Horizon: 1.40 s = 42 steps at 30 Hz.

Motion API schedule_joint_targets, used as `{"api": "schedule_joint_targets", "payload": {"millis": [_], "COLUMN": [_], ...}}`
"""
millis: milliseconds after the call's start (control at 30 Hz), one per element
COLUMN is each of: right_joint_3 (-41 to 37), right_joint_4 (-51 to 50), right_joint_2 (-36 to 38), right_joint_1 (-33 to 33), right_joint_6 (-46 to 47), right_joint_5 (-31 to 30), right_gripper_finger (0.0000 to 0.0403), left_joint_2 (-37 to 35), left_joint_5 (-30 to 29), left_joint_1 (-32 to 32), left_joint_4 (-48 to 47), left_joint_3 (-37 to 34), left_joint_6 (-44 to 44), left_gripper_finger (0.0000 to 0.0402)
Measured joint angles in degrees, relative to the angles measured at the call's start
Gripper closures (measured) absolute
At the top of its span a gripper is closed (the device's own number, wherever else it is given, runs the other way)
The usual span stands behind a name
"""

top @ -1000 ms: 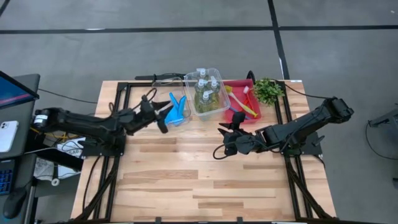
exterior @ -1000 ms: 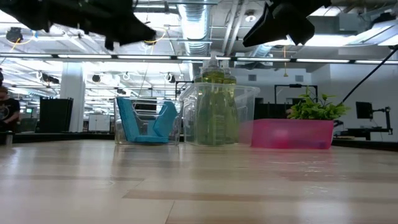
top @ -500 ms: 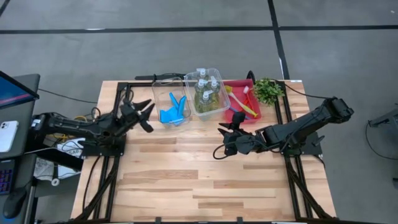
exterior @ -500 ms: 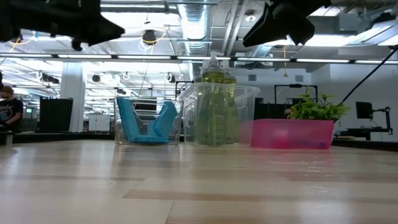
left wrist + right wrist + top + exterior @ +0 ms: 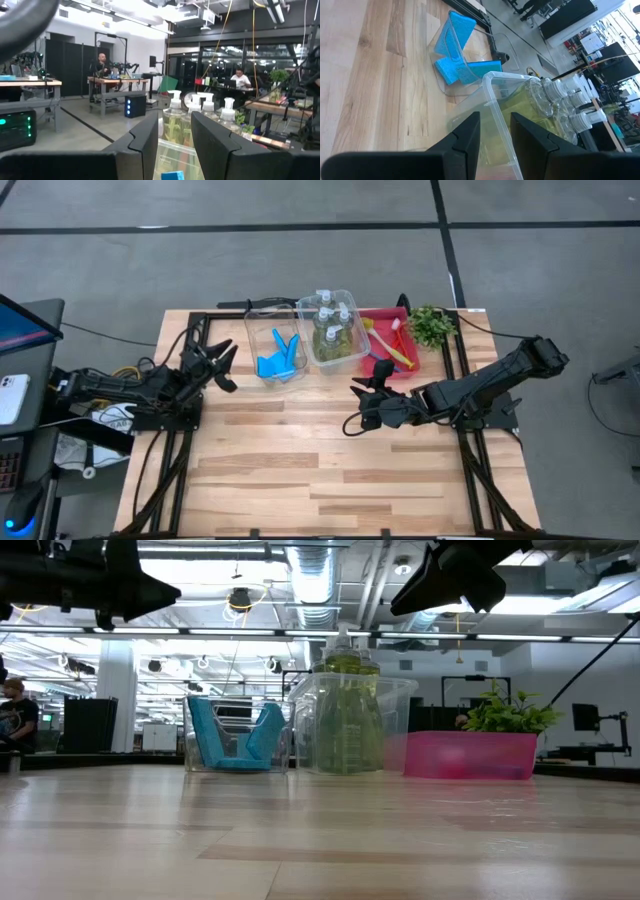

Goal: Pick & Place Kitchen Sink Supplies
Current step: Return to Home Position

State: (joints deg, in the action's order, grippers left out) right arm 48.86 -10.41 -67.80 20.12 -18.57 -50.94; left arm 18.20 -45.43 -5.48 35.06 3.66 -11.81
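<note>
Four bottles [image 5: 330, 322] stand packed together in the clear bottle bin [image 5: 318, 363], the marker for everything else here. Just beside it, on the left arm's side, the clear sponge bin [image 5: 255, 330] holds the blue sponges [image 5: 280, 360], which stand on edge and lean apart like a V. Against the bottle bin's other side, a red tray [image 5: 385, 315] carries the brushes [image 5: 398, 345], handles lying slantwise. No supplies show on the bare table [image 5: 300, 470].

The left hand [image 5: 226, 368] is beyond the sponge bin from the bottle bin, fingers spread and holding nothing. The sponges lie straight ahead of it, toward the bottle bin, so it is the nearer hand to them. The right hand [image 5: 351, 407] hangs over the table in front of the bottle bin, toward the tray's corner, its fingers also apart and empty.

With nothing left to fetch, the move under way looks like a retreat away from the bottle bin. A second ago the left hand reached over the sponge bin's edge; now it is clear of it. The right arm and the bins' contents have not shifted.
</note>
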Motion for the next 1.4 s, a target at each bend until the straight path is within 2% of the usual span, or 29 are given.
{"api": "schedule_joint_targets", "payload": {"millis": [433,600,700,933,1000,1200,1400], "right_joint_3": [0.0,0.0,0.0,1.79,1.88,-0.59,-11.05], "right_joint_4": [-1.06,0.33,3.28,2.17,1.58,0.34,7.11], "right_joint_2": [0.0,0.0,0.01,1.59,3.47,12.81,27.42], "right_joint_1": [0.0,0.0,0.0,0.37,1.11,3.33,3.84], "right_joint_6": [-0.18,-2.31,0.68,9.77,11.87,14.64,12.49], "right_joint_5": [-0.12,-0.12,-0.13,0.87,3.03,15.58,18.51], "right_gripper_finger": [0.0302,0.0302,0.0302,0.0302,0.0302,0.0302,0.0302], "left_joint_2": [-2.13,-2.08,-2.0,-1.93,-1.93,-1.93,-1.91], "left_joint_5": [1.14,3.86,9.51,32.0,33.92,32.77,32.72], "left_joint_1": [0.0,0.0,0.0,-0.01,-0.04,0.0,0.0], "left_joint_4": [0.27,0.14,-0.13,-1.84,-2.6,-3.22,-3.79], "left_joint_3": [-0.59,-1.89,-1.95,-1.96,-1.97,-1.95,-1.95], "left_joint_6": [-1.36,6.52,7.92,8.27,8.26,7.78,7.78], "left_gripper_finger": [0.0284,0.0284,0.0284,0.0284,0.0284,0.0284,0.0284]}}
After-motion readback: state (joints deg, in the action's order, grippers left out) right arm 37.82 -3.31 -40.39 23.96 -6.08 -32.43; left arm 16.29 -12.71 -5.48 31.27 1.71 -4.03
